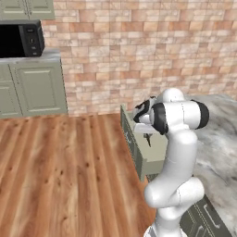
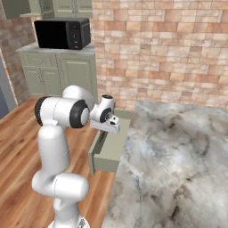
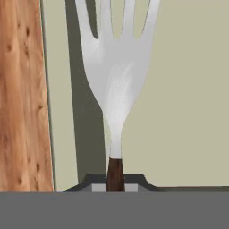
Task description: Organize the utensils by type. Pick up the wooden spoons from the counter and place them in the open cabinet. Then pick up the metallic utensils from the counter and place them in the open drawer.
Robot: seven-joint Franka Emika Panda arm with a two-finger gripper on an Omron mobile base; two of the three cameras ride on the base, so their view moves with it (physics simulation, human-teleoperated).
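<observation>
The gripper (image 3: 115, 185) was clamped on the dark handle of the fork (image 3: 117, 76), whose long axis ran straight out ahead of the fingers, tines pointing away, with the open drawer (image 3: 188, 112) directly beneath it, ready for letting go.

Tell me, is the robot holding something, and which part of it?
Yes: the gripper holds a silvery fork by its dark handle, over the open drawer.

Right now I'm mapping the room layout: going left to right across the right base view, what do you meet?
Black microwave → white robot arm → open sage-green drawer → grey-white marbled stone counter.
</observation>
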